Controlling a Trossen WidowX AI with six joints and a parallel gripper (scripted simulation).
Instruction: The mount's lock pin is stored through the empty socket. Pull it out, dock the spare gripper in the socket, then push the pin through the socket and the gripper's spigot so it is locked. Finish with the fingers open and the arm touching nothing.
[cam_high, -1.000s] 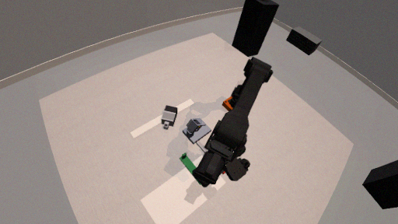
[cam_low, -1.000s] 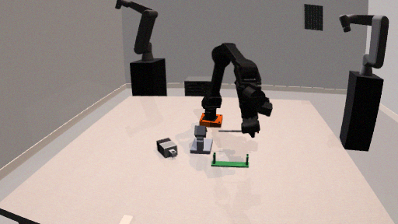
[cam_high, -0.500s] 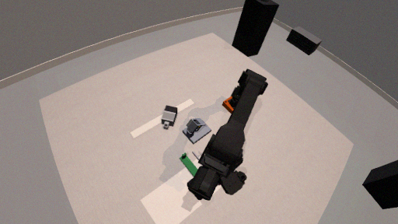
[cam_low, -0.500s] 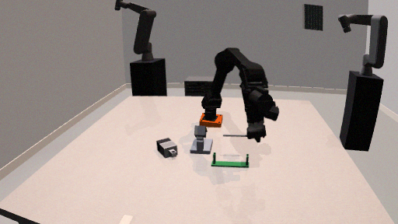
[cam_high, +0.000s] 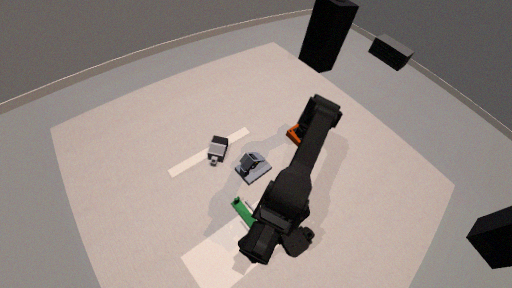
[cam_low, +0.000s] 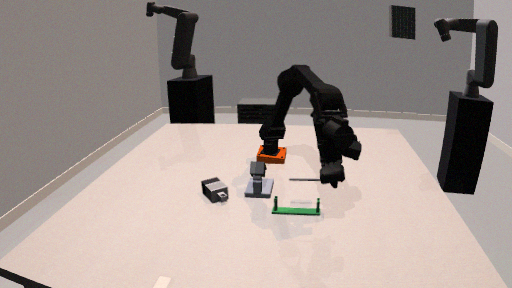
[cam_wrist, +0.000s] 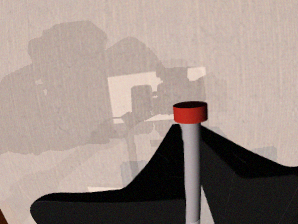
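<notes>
My gripper (cam_low: 326, 178) (cam_wrist: 184, 131) is shut on the lock pin (cam_low: 304, 179) (cam_wrist: 192, 170), a thin grey rod with a red head (cam_wrist: 190, 113). The pin is held roughly level above the table, its free end pointing left in the exterior view. The mount (cam_high: 258, 172) (cam_low: 259, 189) stands left of the gripper, with a dark tilted socket (cam_low: 258, 168) on a grey base; no pin shows in it. The spare gripper (cam_high: 218, 149) (cam_low: 214, 189), a grey and black block with a small spigot, lies on the table apart from the mount. In the top view the arm hides my fingers.
A green rack (cam_high: 243, 212) (cam_low: 296, 211) with two short end posts lies in front of the mount and gripper. The arm's orange base (cam_high: 293, 134) (cam_low: 271, 156) is behind the mount. A pale strip (cam_high: 186, 167) runs under the spare gripper, and a pale patch (cam_high: 212, 262) lies beyond the rack.
</notes>
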